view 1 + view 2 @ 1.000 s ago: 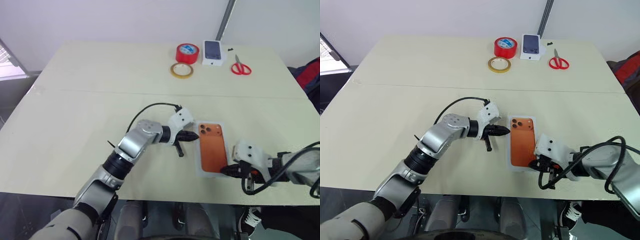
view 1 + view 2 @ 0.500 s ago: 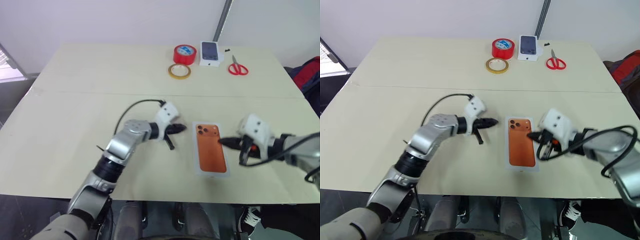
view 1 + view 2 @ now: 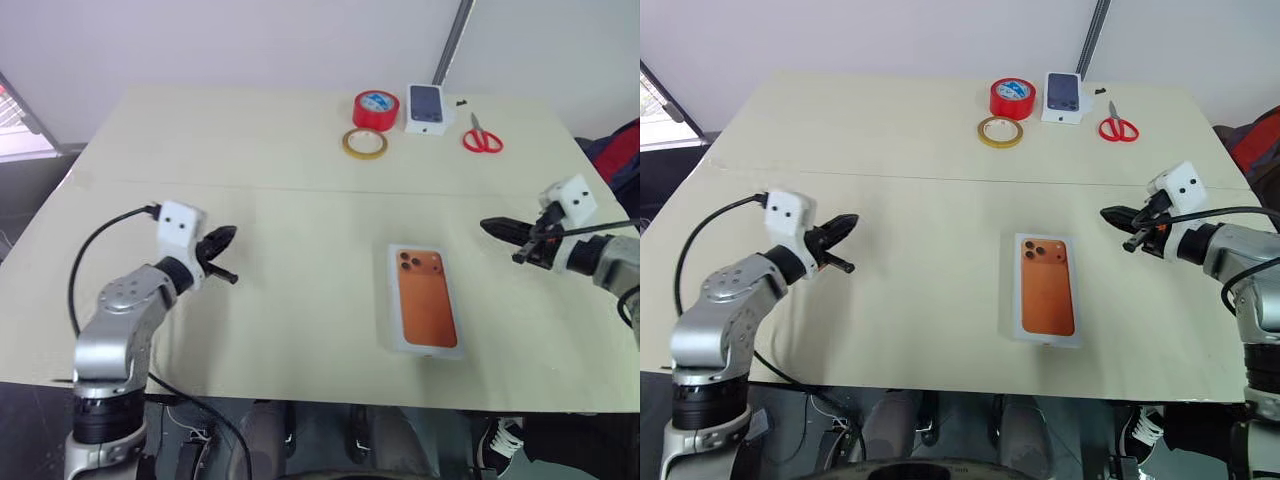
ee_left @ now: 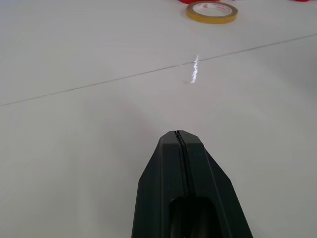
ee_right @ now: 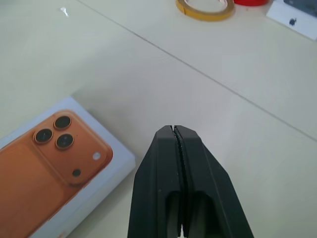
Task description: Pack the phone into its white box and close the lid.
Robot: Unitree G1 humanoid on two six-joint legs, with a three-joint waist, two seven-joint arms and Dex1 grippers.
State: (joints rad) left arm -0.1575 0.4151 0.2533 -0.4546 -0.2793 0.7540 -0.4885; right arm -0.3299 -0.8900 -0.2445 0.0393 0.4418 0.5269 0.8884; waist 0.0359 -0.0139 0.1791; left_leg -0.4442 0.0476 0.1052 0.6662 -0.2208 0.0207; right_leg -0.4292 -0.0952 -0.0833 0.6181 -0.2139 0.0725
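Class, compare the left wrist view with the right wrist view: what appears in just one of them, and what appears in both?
Left wrist view alone: the left gripper, fingers shut, over bare table. Right wrist view alone: the right gripper, shut too, with the closed white box, a phone pictured on its lid, plus a corner of the small picture box. Both share the yellow tape ring and the table's seam line.

Bright even light, soft shadows, glare streak on table (image 4: pixel 194 74)
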